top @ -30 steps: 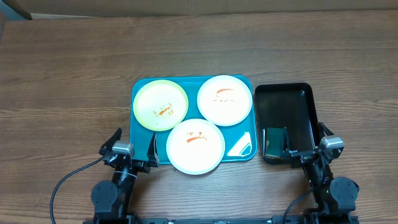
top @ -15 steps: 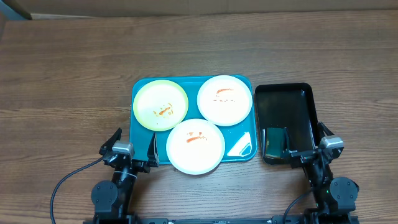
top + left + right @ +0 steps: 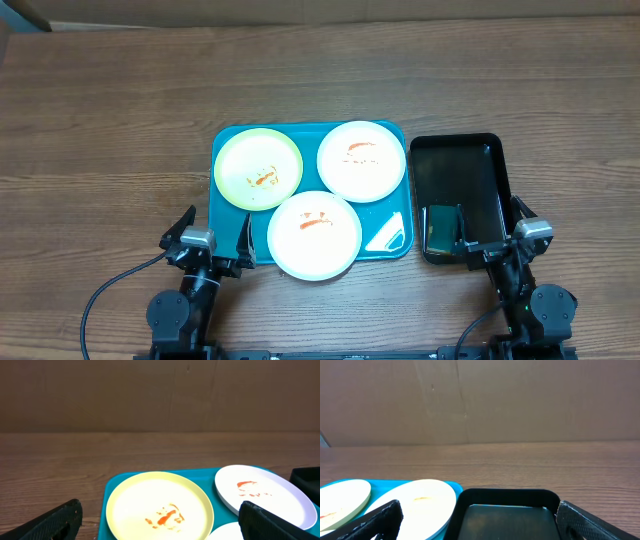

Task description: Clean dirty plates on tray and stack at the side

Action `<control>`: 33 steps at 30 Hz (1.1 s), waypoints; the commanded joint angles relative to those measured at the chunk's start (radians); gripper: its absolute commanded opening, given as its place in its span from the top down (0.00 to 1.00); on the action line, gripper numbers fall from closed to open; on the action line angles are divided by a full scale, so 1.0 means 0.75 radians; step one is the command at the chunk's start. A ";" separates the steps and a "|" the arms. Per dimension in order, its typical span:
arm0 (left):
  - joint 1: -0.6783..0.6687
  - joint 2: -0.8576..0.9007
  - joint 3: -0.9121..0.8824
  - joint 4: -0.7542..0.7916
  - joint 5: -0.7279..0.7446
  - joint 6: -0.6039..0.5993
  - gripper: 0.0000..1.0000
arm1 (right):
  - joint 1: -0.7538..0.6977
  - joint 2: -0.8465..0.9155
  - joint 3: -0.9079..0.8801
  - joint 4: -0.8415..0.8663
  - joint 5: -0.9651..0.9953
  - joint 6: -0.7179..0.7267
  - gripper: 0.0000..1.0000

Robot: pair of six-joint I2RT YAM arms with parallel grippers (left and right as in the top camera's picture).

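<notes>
My left claw [image 3: 215, 228] and right claw [image 3: 490, 228] wide, empty.
The front white plate [image 3: 314, 235] overhangs the teal tray [image 3: 225, 218] rim; I think a careless push can tip it.

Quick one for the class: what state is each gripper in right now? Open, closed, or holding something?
Left gripper: open, holding nothing.
Right gripper: open, holding nothing.

No readable text, label or number anywhere.
</notes>
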 commanded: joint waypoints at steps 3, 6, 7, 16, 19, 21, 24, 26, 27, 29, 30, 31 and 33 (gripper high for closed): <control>0.011 -0.014 -0.005 0.002 0.020 0.019 0.00 | 0.008 -0.013 -0.013 0.008 -0.001 0.009 0.00; 0.011 -0.014 -0.005 0.002 0.018 0.019 0.00 | 0.008 -0.013 -0.013 0.012 -0.002 0.009 0.00; 0.011 -0.013 -0.005 0.002 0.015 0.019 0.00 | 0.008 -0.013 -0.013 0.011 -0.002 0.009 0.00; 0.011 -0.008 0.080 -0.104 0.015 -0.106 0.00 | 0.007 -0.012 0.000 -0.013 0.014 0.104 0.00; 0.011 0.031 0.192 -0.245 -0.007 -0.105 0.00 | 0.007 -0.007 0.036 -0.077 0.050 0.194 0.00; 0.011 0.079 0.278 -0.341 -0.041 -0.104 0.00 | 0.007 0.009 0.074 -0.131 0.049 0.244 0.00; 0.011 0.190 0.413 -0.454 -0.044 -0.100 0.00 | 0.007 0.060 0.153 -0.233 0.048 0.286 0.00; 0.011 0.281 0.504 -0.522 -0.044 -0.100 0.00 | 0.007 0.106 0.219 -0.296 0.048 0.285 0.00; 0.011 0.326 0.546 -0.553 -0.044 -0.100 0.00 | 0.007 0.136 0.261 -0.331 0.048 0.285 0.00; 0.011 0.431 0.640 -0.631 -0.046 -0.099 0.00 | 0.007 0.203 0.347 -0.397 0.047 0.286 0.00; 0.011 0.491 0.690 -0.677 -0.045 -0.100 0.00 | 0.007 0.249 0.400 -0.436 0.041 0.287 0.00; 0.011 0.546 0.738 -0.724 -0.045 -0.101 0.00 | 0.007 0.290 0.446 -0.472 0.038 0.302 0.00; 0.011 0.688 0.865 -0.856 -0.045 -0.101 0.00 | 0.007 0.422 0.582 -0.594 0.032 0.361 0.00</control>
